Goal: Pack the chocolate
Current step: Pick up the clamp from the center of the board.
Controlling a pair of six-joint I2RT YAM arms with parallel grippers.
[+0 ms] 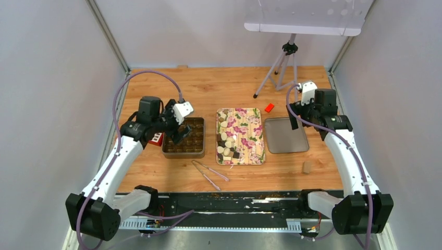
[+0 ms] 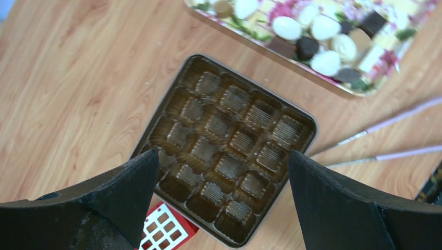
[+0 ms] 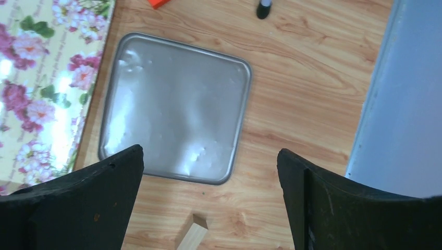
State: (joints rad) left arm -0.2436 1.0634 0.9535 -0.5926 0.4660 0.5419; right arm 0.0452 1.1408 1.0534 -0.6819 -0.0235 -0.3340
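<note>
On my bench (image 1: 156,174) I count: small red block (image 1: 269,108) near tripod (image 1: 279,70); grey metal tray (image 1: 285,135); tan block (image 1: 307,166) near it; tongs (image 1: 209,174), lying flat.

the floral tray (image 2: 359,92) and some of the chocolate (image 2: 326,62) on it run off the left wrist view's top edge, and the tongs (image 2: 396,121) off its right.

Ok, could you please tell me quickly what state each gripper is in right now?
Left gripper: open, holding nothing, above the brown compartment box.
Right gripper: open, holding nothing, above the grey metal tray.
</note>
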